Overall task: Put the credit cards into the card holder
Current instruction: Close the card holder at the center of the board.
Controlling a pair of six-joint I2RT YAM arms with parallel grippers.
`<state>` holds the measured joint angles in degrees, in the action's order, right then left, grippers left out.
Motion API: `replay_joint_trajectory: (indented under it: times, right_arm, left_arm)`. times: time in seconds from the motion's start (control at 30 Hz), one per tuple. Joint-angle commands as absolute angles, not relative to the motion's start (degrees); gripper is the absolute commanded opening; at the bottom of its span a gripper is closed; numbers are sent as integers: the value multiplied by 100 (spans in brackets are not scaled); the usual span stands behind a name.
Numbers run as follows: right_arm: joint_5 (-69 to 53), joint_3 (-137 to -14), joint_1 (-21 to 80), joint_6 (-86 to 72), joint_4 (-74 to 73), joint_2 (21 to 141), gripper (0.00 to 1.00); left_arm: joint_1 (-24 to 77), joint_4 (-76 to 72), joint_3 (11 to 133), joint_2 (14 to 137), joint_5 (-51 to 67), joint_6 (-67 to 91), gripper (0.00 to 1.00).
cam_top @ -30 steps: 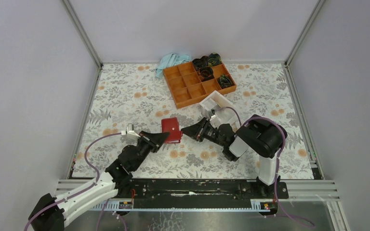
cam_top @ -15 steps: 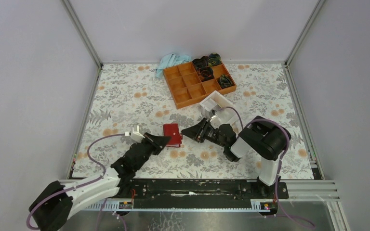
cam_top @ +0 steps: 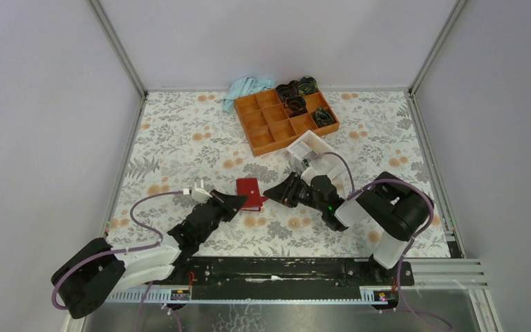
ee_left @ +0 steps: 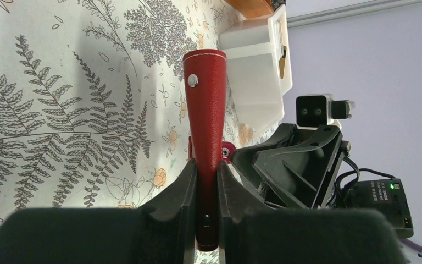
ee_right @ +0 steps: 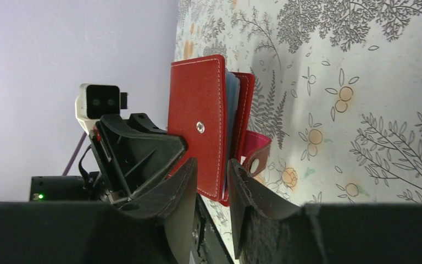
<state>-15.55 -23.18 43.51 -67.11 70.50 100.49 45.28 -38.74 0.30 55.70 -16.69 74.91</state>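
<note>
Left wrist view, left fingers [ee_left: 180, 199] pinching pebbled, white-stitched dark-red card holder [ee_left: 206, 110], round metal snap [ee_left: 193, 81], right fingers [ee_right: 171, 192] parted

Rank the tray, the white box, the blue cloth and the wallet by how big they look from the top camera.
1. tray
2. box and cloth: about alike, both partly hidden
3. wallet, smallest

Soft, even light falls from above. The card holder [ee_left: 206, 110] throws only a pale shadow on the table [ee_left: 44, 137]. Both wrist views blur at the near bottom edge.
</note>
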Motion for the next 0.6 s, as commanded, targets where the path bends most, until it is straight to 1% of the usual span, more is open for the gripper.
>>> replay_joint_trajectory:
  times: [0.0,0.23,0.4,0.57]
  right_arm:
    - [-1344,-2380,4398,-6267,6562,9735,35]
    - [-1153,-2369,4403,-6011,6187,9555,35]
    - [-1032,-2522,4433,-5672,5516,9251,35]
    - [-991,-2886,4576,-5378,4761,9330,35]
  left_arm:
    - [4502,-4275,-1027,5653,-1932,7451,0]
    - [4500,-3971,-959,5867,-1951,7401,0]
    - [4501,-3857,-882,6057,-1935,7338,0]
    - [4505,-3919,-827,6369,-1869,7347,0]
